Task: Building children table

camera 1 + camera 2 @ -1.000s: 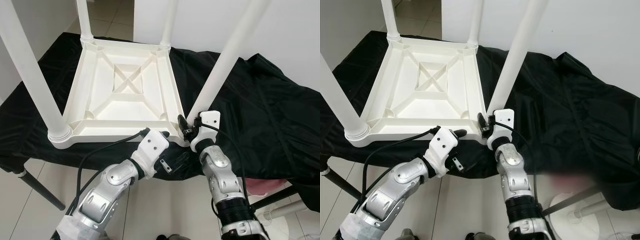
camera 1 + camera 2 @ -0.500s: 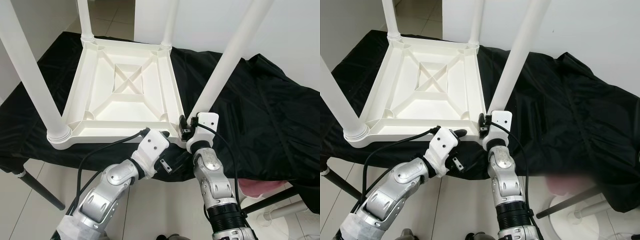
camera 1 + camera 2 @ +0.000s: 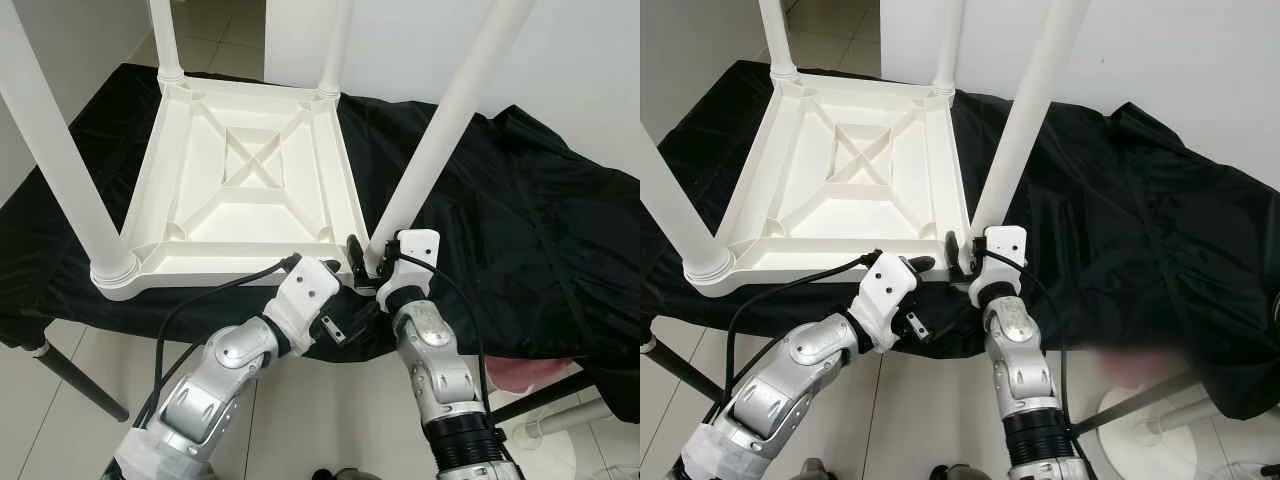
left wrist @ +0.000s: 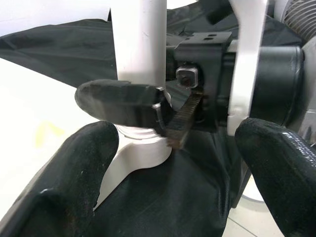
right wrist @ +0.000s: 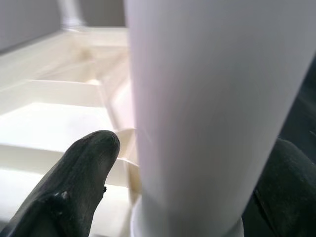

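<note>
Shifted inward, the right gripper (image 3: 362, 268) is now spread around the base of the near-right leg (image 3: 440, 130), rising upright from the upturned table (image 3: 150, 215), while the left gripper (image 3: 335, 268) is held open just beside.

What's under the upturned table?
The table lies top-down on a black cloth that spreads past it to the right. The surface under the cloth is covered; a dark support leg shows below the left edge.
</note>
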`<state>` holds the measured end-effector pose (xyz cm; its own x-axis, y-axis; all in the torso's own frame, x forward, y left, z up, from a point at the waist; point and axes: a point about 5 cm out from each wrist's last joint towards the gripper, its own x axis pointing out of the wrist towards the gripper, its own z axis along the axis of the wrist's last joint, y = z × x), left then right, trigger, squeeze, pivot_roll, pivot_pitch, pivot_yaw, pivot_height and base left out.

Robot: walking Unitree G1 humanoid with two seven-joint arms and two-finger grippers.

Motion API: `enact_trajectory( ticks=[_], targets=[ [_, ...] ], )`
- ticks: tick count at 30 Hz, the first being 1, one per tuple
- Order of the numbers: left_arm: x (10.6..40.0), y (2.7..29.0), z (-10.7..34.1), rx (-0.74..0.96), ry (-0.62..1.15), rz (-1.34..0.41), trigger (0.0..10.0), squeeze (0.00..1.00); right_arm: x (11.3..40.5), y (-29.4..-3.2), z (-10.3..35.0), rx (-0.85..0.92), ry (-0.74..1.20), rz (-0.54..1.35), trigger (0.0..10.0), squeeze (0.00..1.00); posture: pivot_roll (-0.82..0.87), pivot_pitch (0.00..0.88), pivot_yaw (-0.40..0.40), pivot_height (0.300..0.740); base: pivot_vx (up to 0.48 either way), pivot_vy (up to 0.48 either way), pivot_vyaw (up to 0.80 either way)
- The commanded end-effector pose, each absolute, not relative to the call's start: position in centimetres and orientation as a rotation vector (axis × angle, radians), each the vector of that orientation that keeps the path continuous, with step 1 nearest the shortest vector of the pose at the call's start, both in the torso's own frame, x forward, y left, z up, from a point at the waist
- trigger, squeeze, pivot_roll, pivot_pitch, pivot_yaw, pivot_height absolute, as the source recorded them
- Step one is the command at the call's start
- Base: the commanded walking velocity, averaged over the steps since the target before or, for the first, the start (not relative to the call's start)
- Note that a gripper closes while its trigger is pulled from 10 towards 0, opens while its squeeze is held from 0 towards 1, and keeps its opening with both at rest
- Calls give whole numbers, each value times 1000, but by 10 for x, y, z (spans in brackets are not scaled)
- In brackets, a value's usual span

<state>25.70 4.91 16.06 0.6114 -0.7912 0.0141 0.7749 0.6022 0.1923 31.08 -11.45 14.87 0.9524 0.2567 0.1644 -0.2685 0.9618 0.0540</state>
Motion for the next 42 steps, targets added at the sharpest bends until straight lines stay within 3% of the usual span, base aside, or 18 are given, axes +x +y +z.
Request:
enact_trajectory(
  ticks=[1,11,23,32,33,34,36,38,39,40,41,42],
  targets=[
    [253,43,158,174,-91,-993,10000,0,310,-121,145,88,-155,288,10000,0,33,90,-112,740,0,0,0],
    [254,44,158,177,-91,-998,10000,0,320,-139,148,-21,-181,492,10000,0,32,86,-106,740,0,0,0],
    [254,42,159,179,-94,-1010,10000,0,330,-141,143,-113,-127,724,10000,0,31,81,-99,740,0,0,0],
    [253,42,159,185,-95,-1011,10000,0,339,-145,141,-143,-110,789,10000,0,41,73,-99,740,0,0,0],
    [253,42,159,184,-95,-1012,10000,0,339,-145,141,-146,-106,790,8667,0,41,73,-99,740,0,0,0],
    [254,42,159,184,-95,-1012,10000,0,340,-146,140,-146,-105,793,8667,0,41,73,-99,740,0,0,0],
    [253,41,159,183,-95,-1013,10000,0,340,-148,138,-146,-100,801,6588,0,39,74,-101,740,0,0,0],
    [253,41,159,183,-95,-1013,10000,0,340,-148,138,-146,-100,801,6588,0,39,74,-101,740,0,0,0],
    [253,41,159,183,-95,-1014,10000,0,339,-149,136,-149,-97,805,4392,0,39,74,-102,740,0,0,0],
    [253,41,159,183,-95,-1014,10000,0,339,-149,136,-149,-97,805,4392,0,39,74,-102,740,0,0,0],
    [253,41,159,182,-95,-1014,10000,0,339,-149,135,-151,-95,807,1333,0,37,73,-103,740,0,0,0],
    [253,41,159,182,-95,-1015,10000,0,338,-150,134,-150,-93,808,0,0,37,73,-103,740,0,0,0]
  ],
)
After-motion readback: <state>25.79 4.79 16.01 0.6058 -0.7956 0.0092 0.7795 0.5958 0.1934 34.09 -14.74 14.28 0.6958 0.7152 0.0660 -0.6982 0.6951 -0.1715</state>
